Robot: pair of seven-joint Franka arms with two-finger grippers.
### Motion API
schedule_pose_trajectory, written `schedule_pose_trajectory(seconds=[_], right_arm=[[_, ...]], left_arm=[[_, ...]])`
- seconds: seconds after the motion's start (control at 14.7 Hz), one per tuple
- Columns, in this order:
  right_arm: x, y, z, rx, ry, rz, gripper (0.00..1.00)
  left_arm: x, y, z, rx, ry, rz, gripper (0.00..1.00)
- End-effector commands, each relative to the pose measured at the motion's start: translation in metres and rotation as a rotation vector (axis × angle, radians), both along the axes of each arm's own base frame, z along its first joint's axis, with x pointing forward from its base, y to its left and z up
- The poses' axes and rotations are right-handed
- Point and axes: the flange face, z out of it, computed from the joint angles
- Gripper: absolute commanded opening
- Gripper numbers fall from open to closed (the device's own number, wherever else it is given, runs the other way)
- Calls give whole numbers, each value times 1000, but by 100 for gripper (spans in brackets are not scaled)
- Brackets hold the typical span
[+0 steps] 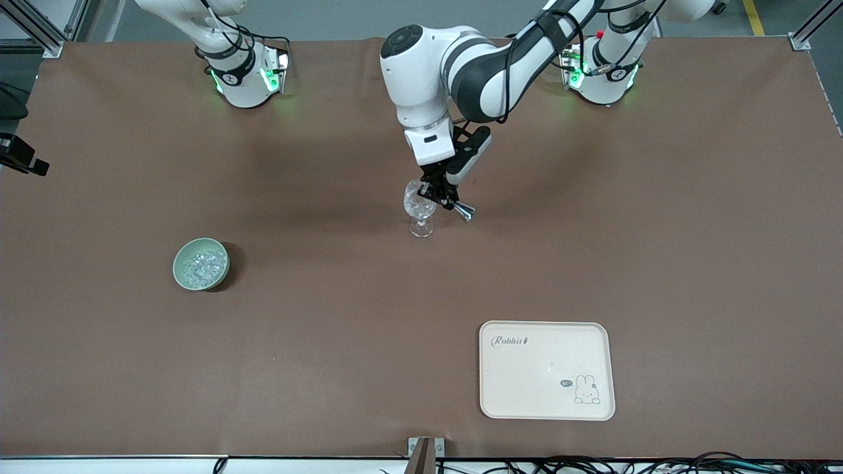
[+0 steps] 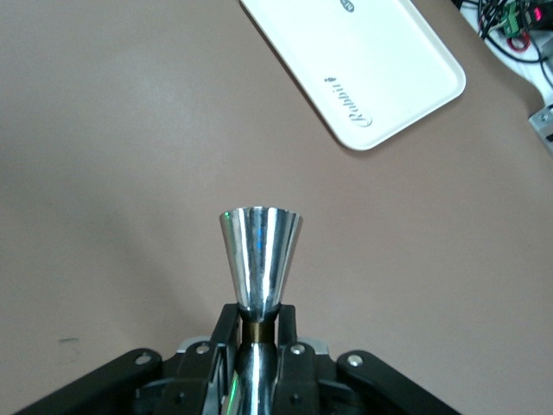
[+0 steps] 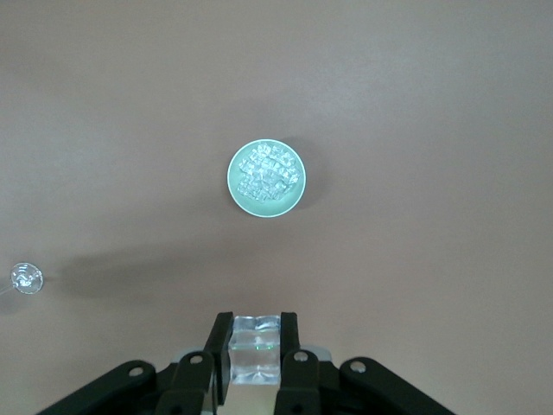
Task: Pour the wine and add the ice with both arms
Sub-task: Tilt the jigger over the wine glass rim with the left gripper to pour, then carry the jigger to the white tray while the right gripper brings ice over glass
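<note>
At mid-table, my left gripper [image 1: 442,192] pinches a silver metal jigger [image 1: 463,210] by its narrow waist, just beside the bowl of the clear stemmed wine glass [image 1: 420,209]. The jigger's long axis lies tilted rather than upright, with its visible flared cup pointing out from the fingers, toward the front camera and the left arm's end of the table; the wrist camera looks straight along it, over bare brown table [image 2: 112,173], with the cream rabbit tray [image 2: 363,65] farther off. The glass stands upright on its foot.

The ice [image 1: 200,264] lies heaped in a pale green bowl [image 1: 179,271] toward the right arm's end of the table, well apart from the glass and nearer the front camera than it. My right gripper [image 3: 255,347], at the left edge of the front view, hangs high over the table by that bowl, its fingers [image 3: 221,346] pressed onto a single clear ice cube [image 3: 255,353].
</note>
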Motion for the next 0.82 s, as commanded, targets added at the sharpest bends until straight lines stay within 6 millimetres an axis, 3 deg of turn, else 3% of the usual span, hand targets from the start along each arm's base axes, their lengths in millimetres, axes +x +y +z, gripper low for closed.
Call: schedule_pose_trajectory(seconds=[0.0,0.14,0.34,0.48,0.61,0.75], right_arm=[[1,0,3,-2,-6,8,1],[1,9,3,-3,-4,10,1],[4,74,3,-14,6,-20,1],[1,134,3,-27,13,-52,1],[-8,195,2,-40,20,-85,1],[-13,266,-15,-60,23,-122,1]], left_arm=[[32,21,29,-80,45,117,0],[68,52,48,-154,97,185,0],[125,112,66,-282,200,262,1],[158,155,63,-358,257,267,0],[188,188,52,-464,277,251,1],[217,210,36,-581,247,249,0]])
